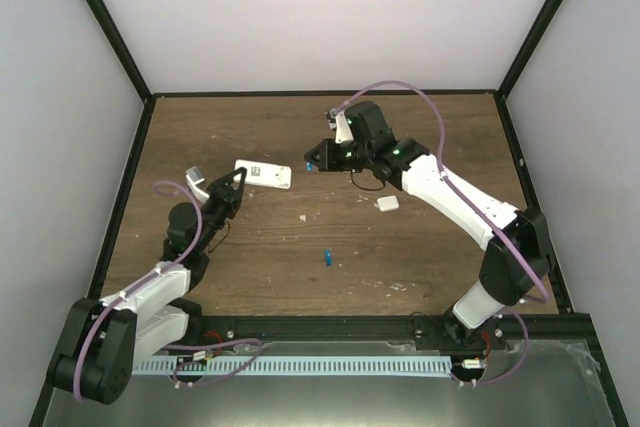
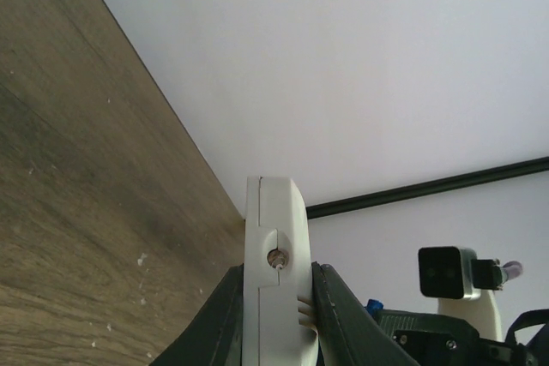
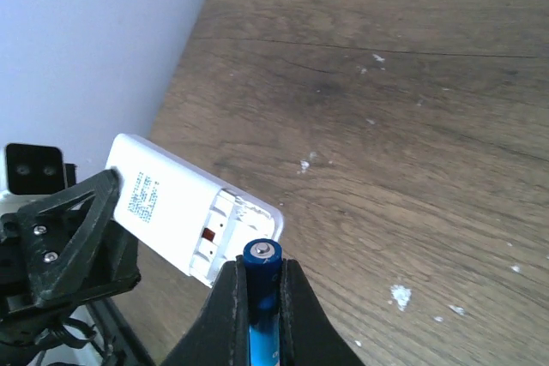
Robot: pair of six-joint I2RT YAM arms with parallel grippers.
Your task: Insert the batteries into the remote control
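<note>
White slab remote control point(image 3: 171, 203) clamped in left jaws, blue cylindrical battery point(image 3: 262, 293) pinched in right jaws

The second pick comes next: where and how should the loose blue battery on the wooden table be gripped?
Take the small blue cylindrical battery across its middle, from straight above. It sits alone on the brown wooden table, so jaws can straddle it; its long axis seems to run near-to-far, so close on its left and right sides, leaving the ends free.
</note>
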